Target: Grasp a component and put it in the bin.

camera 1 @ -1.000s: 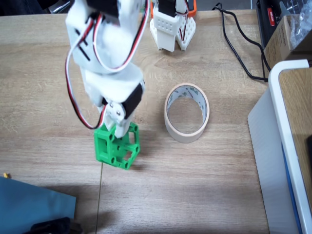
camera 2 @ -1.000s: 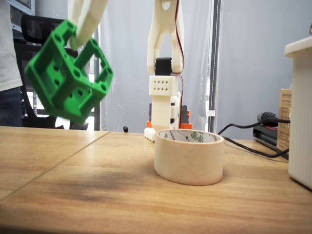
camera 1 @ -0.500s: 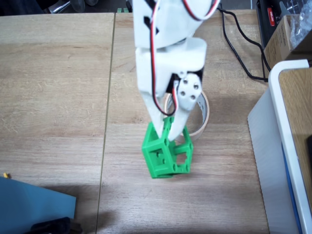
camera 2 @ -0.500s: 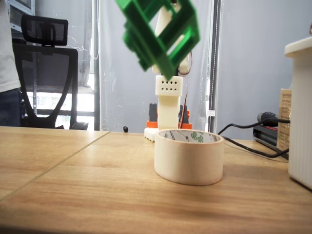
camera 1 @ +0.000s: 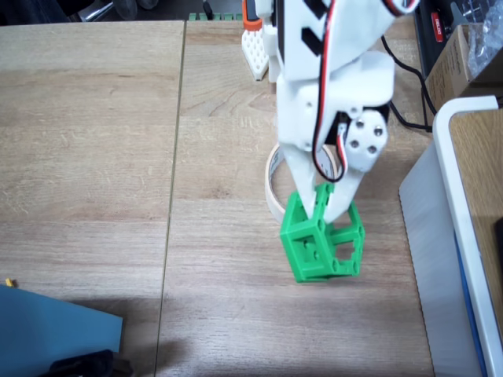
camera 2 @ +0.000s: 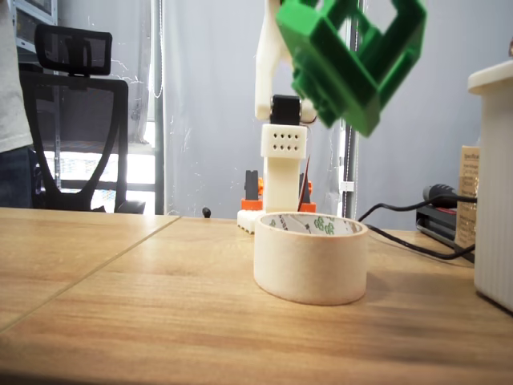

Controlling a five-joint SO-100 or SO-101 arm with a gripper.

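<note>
The green component [camera 1: 311, 250] hangs in the air, pinched at its upper edge by my white gripper [camera 1: 321, 206], which is shut on it. In a fixed view from the side the component [camera 2: 325, 68] is tilted and high above the table, over the right part of the bin [camera 2: 311, 258], the cream roll of masking tape. From above, the arm covers most of the bin [camera 1: 271, 191]; its left wall shows beside the gripper. The component sits just in front of the ring there.
A large white and blue box [camera 1: 444, 228] stands along the right edge, close to the component. Black cables [camera 1: 377, 78] run at the back right. A blue sheet [camera 1: 47, 334] lies at the front left. An office chair [camera 2: 72, 120] stands behind the table.
The arm has swung to the right with the component held in it, from the left half of the table to the tape roll, and has raised it higher.
</note>
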